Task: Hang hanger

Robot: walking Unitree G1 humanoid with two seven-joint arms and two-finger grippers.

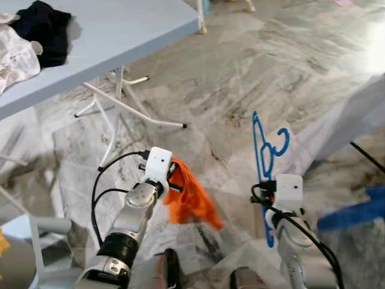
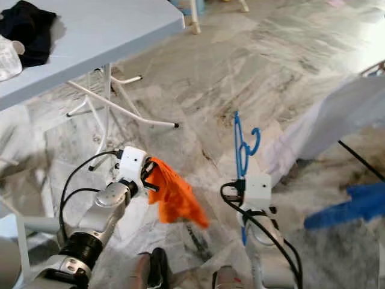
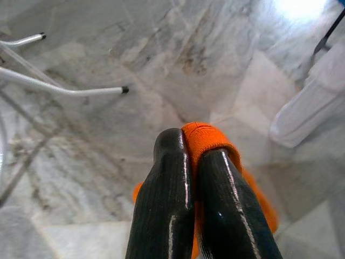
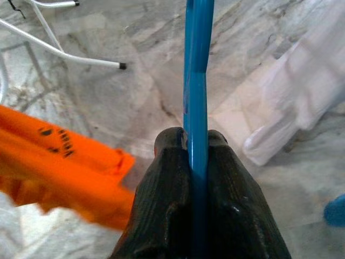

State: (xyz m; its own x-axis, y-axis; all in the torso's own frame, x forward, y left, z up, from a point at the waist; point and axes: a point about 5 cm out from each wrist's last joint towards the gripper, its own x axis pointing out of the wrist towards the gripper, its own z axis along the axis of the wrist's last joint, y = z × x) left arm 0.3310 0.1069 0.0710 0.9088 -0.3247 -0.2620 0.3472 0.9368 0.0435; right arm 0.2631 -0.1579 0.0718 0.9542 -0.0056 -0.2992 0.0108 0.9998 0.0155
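A blue plastic hanger (image 1: 263, 150) stands upright over the marble floor, its hook at the top, with my right gripper (image 4: 195, 141) shut on its lower part. An orange cloth (image 1: 191, 195) dangles from my left gripper (image 3: 190, 141), whose two black fingers are shut on a fold of it. In the right wrist view the orange cloth (image 4: 59, 162) lies off to one side of the hanger (image 4: 197, 65). Both arms are held low in front of me, the cloth to the left of the hanger.
A light blue table (image 1: 120, 30) on white metal legs (image 1: 129, 108) stands at the upper left, with a black garment (image 1: 45, 27) and a pale one (image 1: 15, 57) on it. White fabric (image 1: 343, 123) hangs at the right, and a blue object (image 1: 355, 214) lies below it.
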